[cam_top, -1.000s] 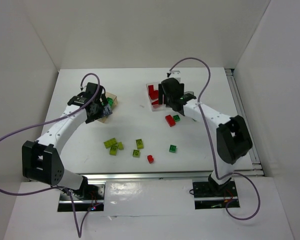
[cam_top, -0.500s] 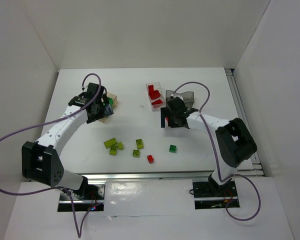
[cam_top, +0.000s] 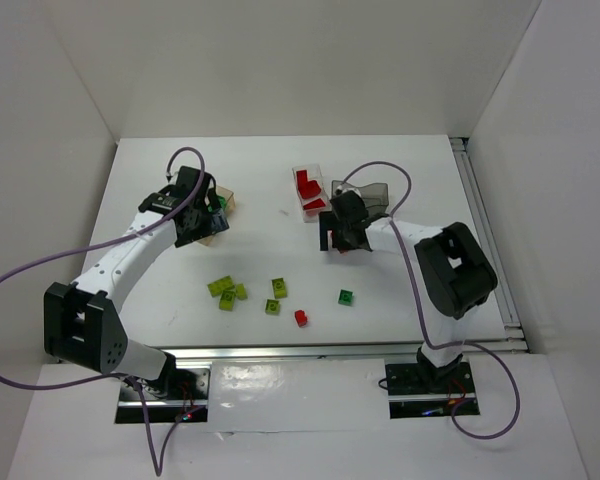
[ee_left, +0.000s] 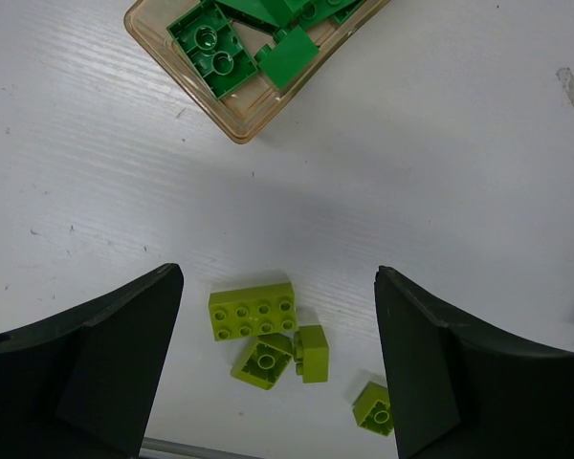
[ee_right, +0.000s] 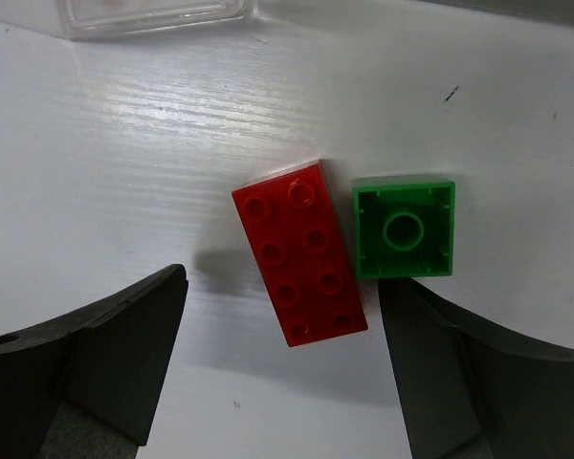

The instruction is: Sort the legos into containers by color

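Going for the red eight-stud brick (ee_right: pixel 301 251), flat on the table (ee_right: pixel 124 143) against an upturned dark green brick (ee_right: pixel 404 228), right gripper (ee_right: pixel 282 282) spread wide, empty. Left gripper (ee_left: pixel 277 287) likewise agape above lime bricks (ee_left: pixel 253 311). Reds already in the clear box (cam_top: pixel 308 190), greens in the tan box (ee_left: pixel 231 129); plenty left loose.

This is a robotics lab test cell. The flat white surface (cam_top: pixel 280 180) is boxed in at the back and on both sides by plain white wall panels (cam_top: pixel 280 60). Two white-and-black jointed robot arms (cam_top: pixel 130 255) stand on black base plates (cam_top: pixel 425 385) by a bare aluminium rail (cam_top: pixel 310 352) along the near edge. Loose purple cables (cam_top: pixel 25 268) loop off the arms. Small studded plastic bricks (cam_top: pixel 220 286) in green, red and lime lie on the surface, along with small open-top boxes (cam_top: pixel 308 190).
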Action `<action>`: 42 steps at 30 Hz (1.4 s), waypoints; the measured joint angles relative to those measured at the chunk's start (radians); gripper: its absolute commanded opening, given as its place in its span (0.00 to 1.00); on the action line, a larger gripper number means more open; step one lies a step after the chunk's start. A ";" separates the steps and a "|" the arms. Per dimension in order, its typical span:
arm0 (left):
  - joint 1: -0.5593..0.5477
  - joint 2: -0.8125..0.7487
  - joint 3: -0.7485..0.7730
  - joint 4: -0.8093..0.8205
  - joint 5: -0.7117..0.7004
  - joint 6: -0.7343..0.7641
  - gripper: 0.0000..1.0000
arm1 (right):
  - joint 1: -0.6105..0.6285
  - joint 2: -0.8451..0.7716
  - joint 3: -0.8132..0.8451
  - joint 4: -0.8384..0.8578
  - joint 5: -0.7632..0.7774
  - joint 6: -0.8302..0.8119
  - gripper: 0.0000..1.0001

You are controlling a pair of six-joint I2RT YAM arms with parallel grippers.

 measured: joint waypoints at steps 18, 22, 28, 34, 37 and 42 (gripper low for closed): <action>-0.008 0.000 0.000 -0.001 -0.002 0.000 0.91 | 0.033 -0.060 0.018 -0.027 0.024 -0.042 0.32; -0.008 0.000 0.000 -0.001 -0.003 0.000 0.91 | 0.033 -0.145 0.049 -0.033 0.025 -0.039 0.32; -0.008 0.000 0.000 -0.002 -0.006 0.000 0.91 | 0.033 -0.104 0.221 -0.021 0.027 -0.039 0.32; -0.008 0.000 0.000 -0.006 -0.016 0.000 0.91 | 0.028 0.089 0.414 0.010 0.031 -0.041 0.65; -0.008 -0.003 0.000 -0.009 -0.023 0.000 0.91 | 0.028 0.187 0.493 -0.005 0.045 -0.047 0.81; -0.008 -0.012 0.000 -0.018 -0.029 0.000 0.91 | 0.028 0.176 0.456 -0.013 0.078 -0.046 0.72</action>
